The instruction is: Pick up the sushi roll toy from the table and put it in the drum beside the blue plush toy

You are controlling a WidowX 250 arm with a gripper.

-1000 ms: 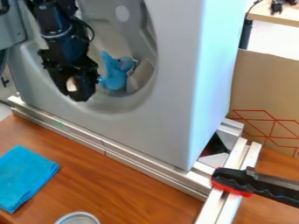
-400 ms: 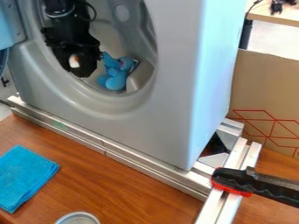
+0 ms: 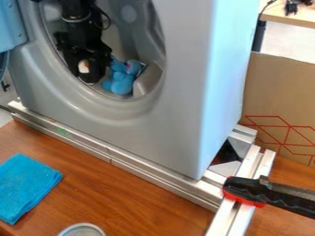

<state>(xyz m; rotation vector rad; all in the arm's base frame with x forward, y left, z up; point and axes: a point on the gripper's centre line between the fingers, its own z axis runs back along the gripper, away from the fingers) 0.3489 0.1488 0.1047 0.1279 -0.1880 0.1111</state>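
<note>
The black gripper [image 3: 90,77] hangs inside the round opening of a grey washer-like machine [image 3: 175,133], at the upper left. Just right of it a blue plush toy [image 3: 121,82] lies at the bottom of the drum, close beside the gripper; whether the two touch I cannot tell. A small pale object is held between the gripper's fingers. On the wooden table at the lower left lies a folded blue cloth [image 3: 23,186].
Metal rails [image 3: 138,168] run along the machine's base. A black and red clamp [image 3: 261,192] crosses the rails at the lower right. A round metal can [image 3: 82,230] stands at the bottom edge, and a cardboard sheet [image 3: 280,101] at the right.
The gripper has moved right, deeper into the drum beside the toy. The toy's upper part has shifted slightly. The machine's door at the left edge has stayed in place.
</note>
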